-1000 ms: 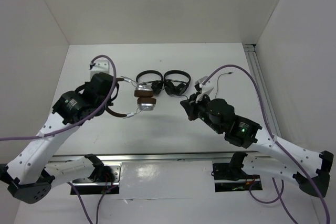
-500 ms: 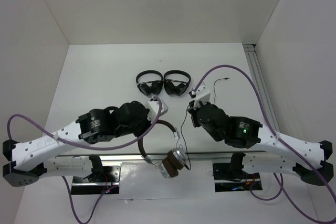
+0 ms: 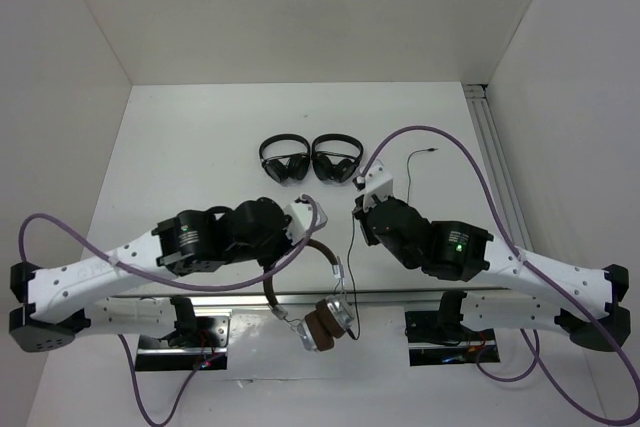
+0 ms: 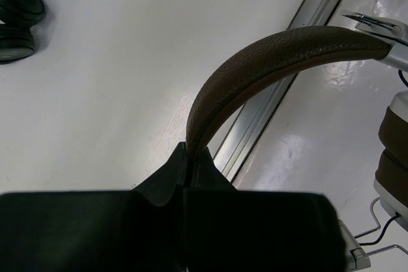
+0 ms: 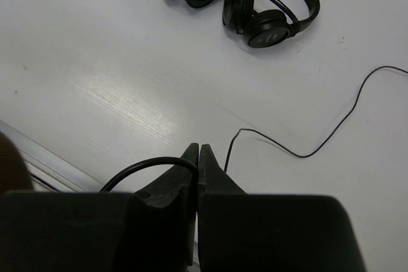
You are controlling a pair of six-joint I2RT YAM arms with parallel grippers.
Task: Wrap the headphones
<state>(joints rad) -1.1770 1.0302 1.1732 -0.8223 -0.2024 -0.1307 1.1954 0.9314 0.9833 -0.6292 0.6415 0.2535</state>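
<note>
The headphones hang from my left gripper [image 3: 306,217], which is shut on the brown headband [image 4: 255,71]. The silver-and-brown earcups [image 3: 325,323] dangle over the near rail and show at the right edge of the left wrist view [image 4: 394,157]. My right gripper [image 3: 360,199] is shut on the thin black cable [image 5: 153,164], which loops over its left finger. The rest of the cable [image 3: 408,169] trails over the table to its plug at the back right and also shows in the right wrist view [image 5: 306,154].
Two smaller all-black folded headphones [image 3: 285,160] [image 3: 337,162] lie side by side at the table's middle back and show in the right wrist view [image 5: 271,4]. A metal rail [image 3: 400,297] runs along the near edge and another [image 3: 497,157] along the right side. White walls enclose the table.
My left gripper has carried the headphones from the left back of the table to the near edge, where they now hang. My right gripper has drawn back a little with the cable.
</note>
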